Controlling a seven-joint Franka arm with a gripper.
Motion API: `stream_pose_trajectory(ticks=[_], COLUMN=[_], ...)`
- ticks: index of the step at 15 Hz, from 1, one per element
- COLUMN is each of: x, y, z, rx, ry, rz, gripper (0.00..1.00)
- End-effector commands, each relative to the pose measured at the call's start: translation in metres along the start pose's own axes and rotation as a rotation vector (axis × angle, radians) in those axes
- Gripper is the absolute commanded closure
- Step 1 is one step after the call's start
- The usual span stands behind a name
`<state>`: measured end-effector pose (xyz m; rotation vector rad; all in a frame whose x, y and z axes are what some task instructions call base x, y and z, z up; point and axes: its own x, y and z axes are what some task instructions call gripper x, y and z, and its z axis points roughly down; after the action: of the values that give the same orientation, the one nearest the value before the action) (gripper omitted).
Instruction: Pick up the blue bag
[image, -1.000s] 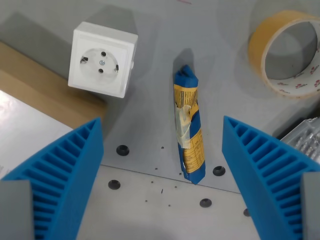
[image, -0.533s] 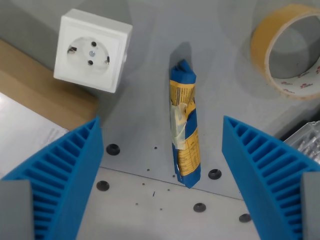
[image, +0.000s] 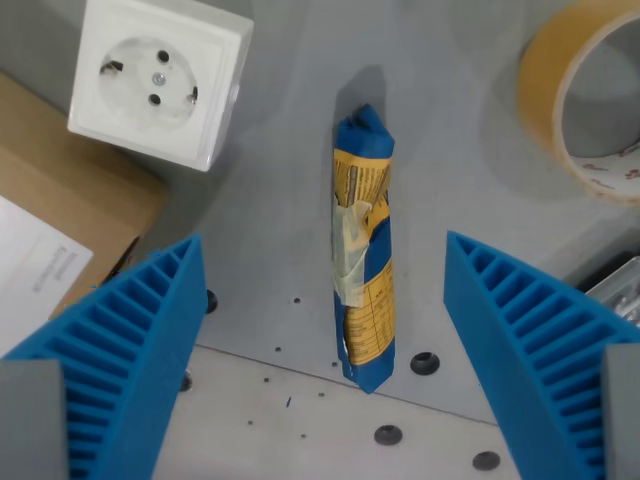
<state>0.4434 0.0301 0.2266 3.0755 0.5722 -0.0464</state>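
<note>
We have our gripper (image: 325, 340) spread wide and holding nothing, its two ribbed blue fingers (image: 125, 350) framing the lower corners of the wrist view, one at the view's left and one at the view's right. The blue bag (image: 362, 250) lies on the grey table (image: 280, 200) between them, rolled into a narrow bundle with a yellow printed label and a strip of pale tape across its middle, its long axis running nearly straight up the picture and its lower tip close to the seam where the grey sheet meets the lighter panel. It sits a little toward the view's right of centre, so we judge the approach as nearly aligned but not quite; before closing we would nudge so the bundle's taped middle lies midway between the fingers, and keep the jaws square across its short side. We should descend low enough for the pads to catch the body of the roll, not just its crumpled top, since a soft bag will likely squash and slip. The white socket (image: 155, 80) at the upper left and the tape roll (image: 560, 110) at the upper right stand well apart from the bag, and the cardboard (image: 70, 190) at the view's left looks clear of the left finger's path.
</note>
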Motion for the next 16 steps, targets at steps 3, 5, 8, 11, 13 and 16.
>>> stream_pose_trajectory(ticks=[3,5,8,11,13,16], x=[-0.014,-0.016,-0.02,-0.025,-0.03,-0.038], y=[0.009,0.01,0.01,0.011,0.012,0.013], z=[0.022,0.031,0.043,0.048,0.051,0.059], rx=[-0.042,-0.044,-0.05,-0.049,-0.051,-0.058], ry=[0.111,0.104,0.099,0.102,0.109,0.123], rz=[-0.104,-0.112,-0.125,-0.137,-0.142,-0.147], gripper=[0.0,0.0,0.0,0.0,0.0,0.0])
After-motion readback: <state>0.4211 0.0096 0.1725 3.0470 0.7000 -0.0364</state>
